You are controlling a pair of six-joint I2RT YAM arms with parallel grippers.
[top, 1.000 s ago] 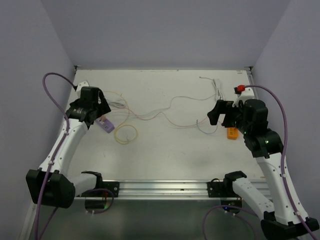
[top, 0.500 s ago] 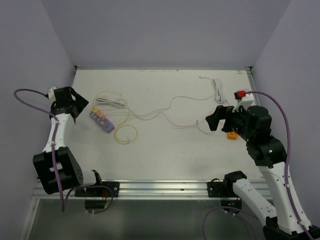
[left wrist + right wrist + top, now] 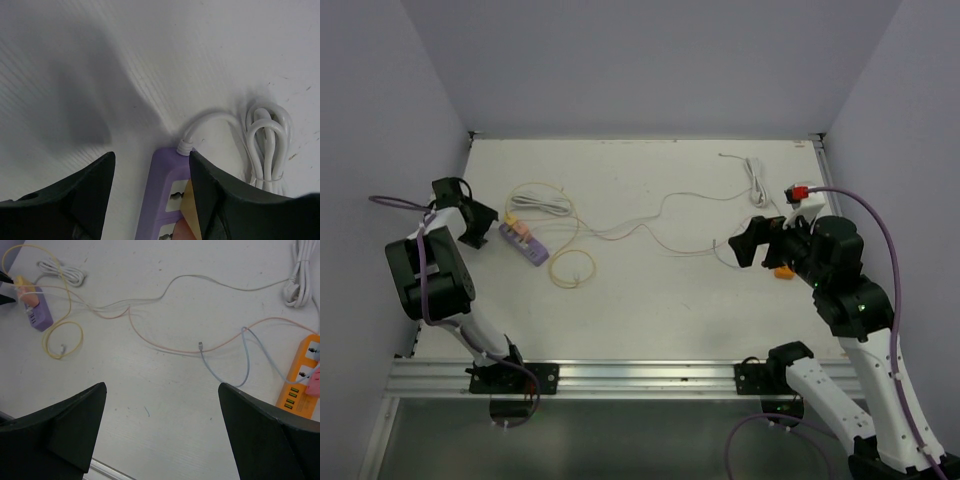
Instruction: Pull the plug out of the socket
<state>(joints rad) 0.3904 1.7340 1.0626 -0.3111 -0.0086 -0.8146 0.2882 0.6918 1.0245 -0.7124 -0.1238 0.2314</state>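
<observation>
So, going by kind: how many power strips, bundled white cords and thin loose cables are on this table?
Power strips: 2 (purple power strip, orange power strip)
Bundled white cords: 2
Thin loose cables: 4 (yellow cable, pink cable, grey cable, blue cable)
Total: 8

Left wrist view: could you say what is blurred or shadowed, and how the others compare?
Left wrist: left tool out of focus, soft shadow on table, strip sharper. Right wrist: right tool blurred, cables crisp. Top: even light, no glare.
</observation>
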